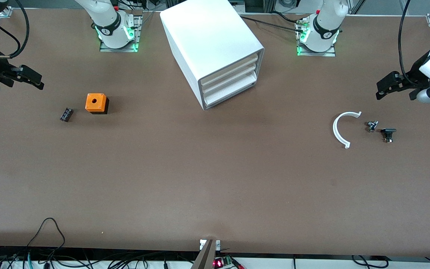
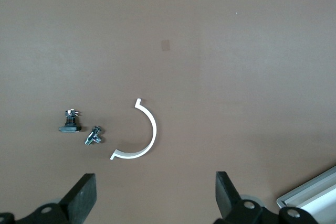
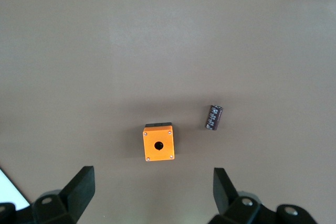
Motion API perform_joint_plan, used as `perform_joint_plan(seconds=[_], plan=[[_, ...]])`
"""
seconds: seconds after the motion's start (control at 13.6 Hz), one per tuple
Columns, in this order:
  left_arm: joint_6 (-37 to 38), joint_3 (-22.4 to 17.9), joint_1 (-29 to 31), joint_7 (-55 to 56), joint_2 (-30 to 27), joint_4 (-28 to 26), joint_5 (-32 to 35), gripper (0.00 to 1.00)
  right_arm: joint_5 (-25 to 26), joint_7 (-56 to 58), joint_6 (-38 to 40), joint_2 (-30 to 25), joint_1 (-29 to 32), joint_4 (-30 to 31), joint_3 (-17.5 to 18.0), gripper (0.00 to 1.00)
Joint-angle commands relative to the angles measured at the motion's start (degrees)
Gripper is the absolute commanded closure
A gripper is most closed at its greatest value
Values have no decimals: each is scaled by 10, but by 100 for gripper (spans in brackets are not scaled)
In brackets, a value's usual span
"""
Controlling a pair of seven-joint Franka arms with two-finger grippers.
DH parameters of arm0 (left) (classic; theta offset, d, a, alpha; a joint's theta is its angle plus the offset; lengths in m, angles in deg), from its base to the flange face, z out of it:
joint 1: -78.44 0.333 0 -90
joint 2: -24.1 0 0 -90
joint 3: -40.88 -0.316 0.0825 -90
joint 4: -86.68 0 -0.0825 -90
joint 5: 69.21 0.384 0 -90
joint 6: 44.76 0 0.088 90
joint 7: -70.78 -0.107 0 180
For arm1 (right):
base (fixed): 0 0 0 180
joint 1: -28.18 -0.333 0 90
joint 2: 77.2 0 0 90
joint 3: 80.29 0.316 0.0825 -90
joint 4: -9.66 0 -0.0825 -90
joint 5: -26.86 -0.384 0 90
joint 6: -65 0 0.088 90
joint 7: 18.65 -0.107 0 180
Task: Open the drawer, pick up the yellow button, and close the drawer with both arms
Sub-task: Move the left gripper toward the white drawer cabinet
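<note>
- Nearest the camera is a white plastic arc, lying flat on the brown table toward the left arm's end, open side facing that end.
- Starting from the right arm's end: right gripper hangs over that edge of the table, fingers spread wide, nothing in them.
- Small black ribbed block lies on the table just beside the cube, a touch nearer the camera.
- Orange cube sits with its hole facing up, not touching the block.
- Big white cabinet stands mid-table between the two arm bases, turned at an angle.
- Drawer is the top one of three and pushed all the way in, same as the two under it.
- Can't tell where the button is.
- Tiny metal bit lies just beside the arc's open side.
- Little black-based part lies close by it, toward the left arm's end.
- Left gripper hangs over the left arm's end of the table, fingers wide apart and empty too.
</note>
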Motion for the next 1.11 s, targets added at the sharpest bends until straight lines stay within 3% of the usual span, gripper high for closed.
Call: perform_joint_plan(seconds=[0.0, 0.52, 1.03], plan=[[14, 0, 1, -15, 10, 21, -11, 0, -3, 9, 7, 5, 0, -9, 0, 0], [14, 3, -8, -15, 13, 22, -9, 0, -3, 8, 2, 7, 1, -18, -1, 0], [34, 65, -5, -20, 122, -13, -22, 0, -2, 5, 9, 41, -12, -67, 1, 0]])
